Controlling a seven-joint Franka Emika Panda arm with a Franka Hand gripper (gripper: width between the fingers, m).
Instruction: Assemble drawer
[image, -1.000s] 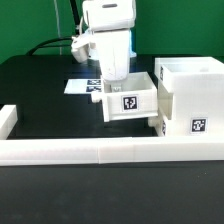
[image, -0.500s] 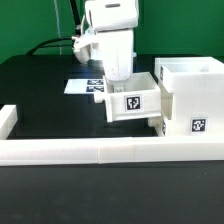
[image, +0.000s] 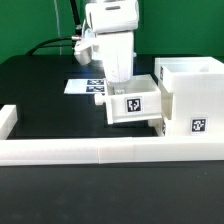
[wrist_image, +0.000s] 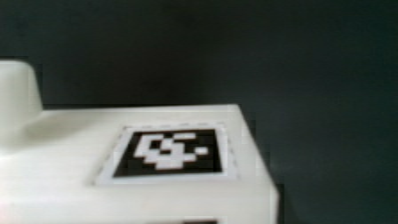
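Black table (image: 40, 100): tray (image: 132, 103) (tagged face toward camera) just outside housing (image: 190, 95), long axis running toward it. Gripper (image: 118, 78) above tray; jaws nearly closed, gripping it.

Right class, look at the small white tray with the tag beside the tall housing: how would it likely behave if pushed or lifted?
The tray looks like rigid, thin-walled plastic, so probably stiff and light. Its flat base, held above the dark table, suggests it slides rather than rolls. Being low and boxy, it seems unlikely to tip, though smooth walls may be slippery for the gripper.
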